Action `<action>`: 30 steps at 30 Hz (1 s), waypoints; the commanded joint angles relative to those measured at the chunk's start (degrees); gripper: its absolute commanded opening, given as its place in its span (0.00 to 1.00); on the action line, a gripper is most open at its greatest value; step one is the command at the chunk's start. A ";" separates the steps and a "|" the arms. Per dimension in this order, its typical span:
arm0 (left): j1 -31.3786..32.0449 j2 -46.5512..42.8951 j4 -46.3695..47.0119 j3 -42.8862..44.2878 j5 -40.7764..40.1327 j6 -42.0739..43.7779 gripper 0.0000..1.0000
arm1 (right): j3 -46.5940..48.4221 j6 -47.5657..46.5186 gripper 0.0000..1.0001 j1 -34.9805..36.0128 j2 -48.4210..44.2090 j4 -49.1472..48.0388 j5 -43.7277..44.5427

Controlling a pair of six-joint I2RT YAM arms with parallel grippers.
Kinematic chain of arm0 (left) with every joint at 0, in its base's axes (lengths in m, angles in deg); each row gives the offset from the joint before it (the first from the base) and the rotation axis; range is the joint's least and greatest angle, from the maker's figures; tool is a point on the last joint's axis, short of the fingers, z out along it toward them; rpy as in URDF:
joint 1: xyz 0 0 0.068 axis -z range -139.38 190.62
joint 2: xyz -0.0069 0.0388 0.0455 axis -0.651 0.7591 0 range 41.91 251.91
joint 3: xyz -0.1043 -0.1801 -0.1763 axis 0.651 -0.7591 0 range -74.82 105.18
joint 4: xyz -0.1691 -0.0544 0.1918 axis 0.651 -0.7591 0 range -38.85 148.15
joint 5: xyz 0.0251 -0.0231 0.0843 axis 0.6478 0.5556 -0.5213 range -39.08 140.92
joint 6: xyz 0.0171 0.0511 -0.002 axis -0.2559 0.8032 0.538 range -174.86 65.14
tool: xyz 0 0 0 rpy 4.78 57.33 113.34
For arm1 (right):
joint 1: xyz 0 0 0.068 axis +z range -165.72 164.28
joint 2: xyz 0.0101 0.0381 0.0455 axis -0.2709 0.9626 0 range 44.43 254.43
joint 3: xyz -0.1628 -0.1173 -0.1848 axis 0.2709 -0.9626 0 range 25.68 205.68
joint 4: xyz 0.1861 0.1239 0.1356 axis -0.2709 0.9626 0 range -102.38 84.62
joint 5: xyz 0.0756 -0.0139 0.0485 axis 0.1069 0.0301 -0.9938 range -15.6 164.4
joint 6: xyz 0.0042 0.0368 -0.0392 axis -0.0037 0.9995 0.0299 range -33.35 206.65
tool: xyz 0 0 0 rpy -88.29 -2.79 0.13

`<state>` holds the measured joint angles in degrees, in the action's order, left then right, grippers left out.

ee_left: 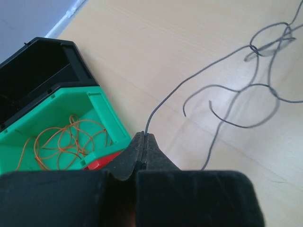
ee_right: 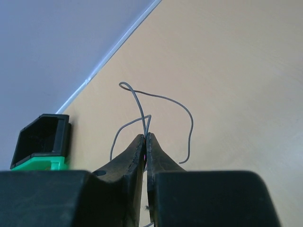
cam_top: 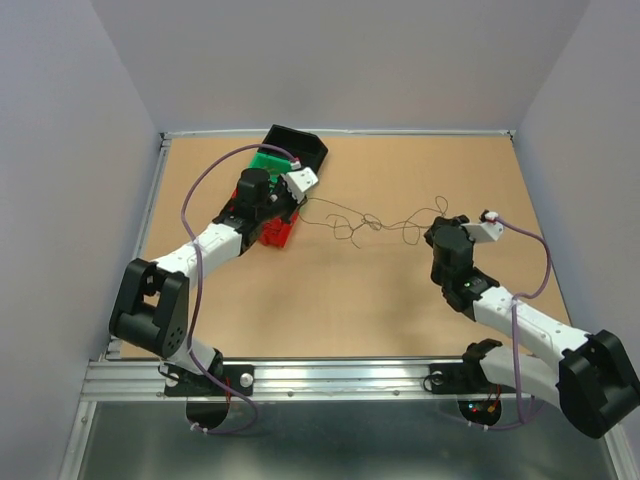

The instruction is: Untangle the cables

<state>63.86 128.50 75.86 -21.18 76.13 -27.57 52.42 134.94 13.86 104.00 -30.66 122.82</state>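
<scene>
left gripper (ee_left: pixel 143 142) up close is pinched on one end of the grey cable (ee_left: pixel 208 71), loops hanging above the table (cam_top: pixel 300 300). right gripper (ee_right: pixel 146 137) sits a hair apart around the other end, can't tell if it grips. i'd pull apart slow and low, watching those loops

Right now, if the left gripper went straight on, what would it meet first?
Likely the table, just past the grey cable pinched in the left gripper; the tangle sits right of that line, the green bin left. Depth is unclear.
</scene>
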 commanded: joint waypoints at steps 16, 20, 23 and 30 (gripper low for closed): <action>-17.62 -14.07 19.81 -7.59 -2.19 -21.22 0.00 | -5.12 5.32 0.01 -0.32 -17.56 4.75 19.78; -17.62 -17.50 22.01 -9.53 -0.33 -21.31 0.00 | -4.15 5.58 0.01 -0.32 -14.75 4.84 18.29; -17.62 -19.61 21.84 -9.00 -0.08 -21.05 0.00 | -3.89 5.85 0.01 -0.32 -13.78 4.84 16.45; -17.62 -16.72 13.07 4.59 5.81 -22.19 0.00 | -1.87 5.76 0.01 -0.23 -7.90 4.84 12.14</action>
<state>46.18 111.23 90.81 -25.48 78.36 -48.75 48.07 139.58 13.84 94.02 -24.82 135.61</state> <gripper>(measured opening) 0.019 0.020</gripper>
